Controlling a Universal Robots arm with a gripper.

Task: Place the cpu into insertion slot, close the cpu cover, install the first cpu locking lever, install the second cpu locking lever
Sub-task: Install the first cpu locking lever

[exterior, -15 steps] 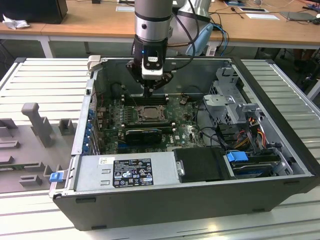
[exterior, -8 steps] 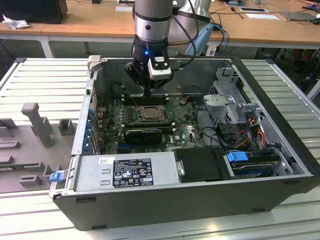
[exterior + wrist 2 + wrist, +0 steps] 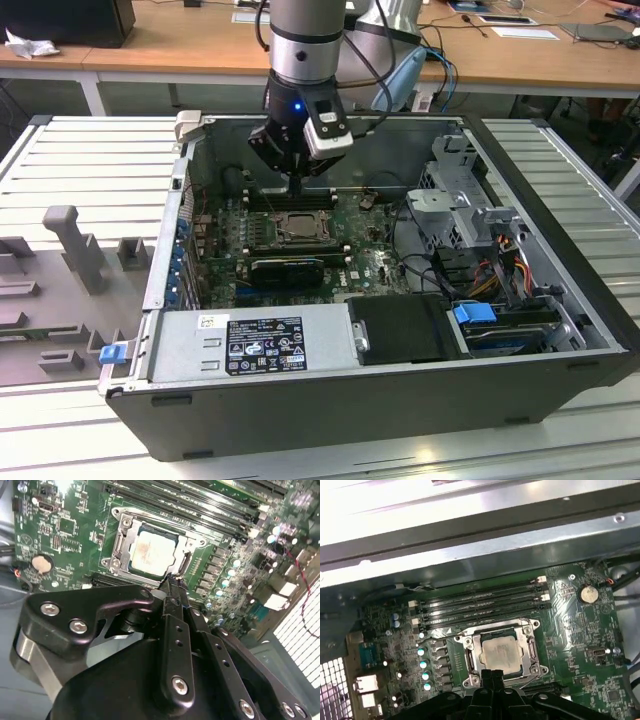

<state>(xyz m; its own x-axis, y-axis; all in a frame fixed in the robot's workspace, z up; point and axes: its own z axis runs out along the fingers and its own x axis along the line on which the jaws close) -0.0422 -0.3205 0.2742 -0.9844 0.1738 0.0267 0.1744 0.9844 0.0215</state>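
The cpu (image 3: 152,552) is a pale silvery square lying flat in the insertion slot (image 3: 298,226) on the green motherboard, and it also shows in the first wrist view (image 3: 501,652). The cpu cover (image 3: 120,545) lies flat around the chip as a silvery frame (image 3: 472,655), with the chip showing through its window. My gripper (image 3: 298,190) hangs just above the socket's edge. Its dark fingers (image 3: 172,582) are pressed together with nothing between them. The fingertips (image 3: 490,676) sit right beside the socket frame.
Memory slots (image 3: 485,605) run along one side of the socket. A coin battery (image 3: 588,593) sits on the board. In the exterior view a black ribbed bar (image 3: 285,270), the power supply (image 3: 250,345) and a drive cage (image 3: 460,190) crowd the open case.
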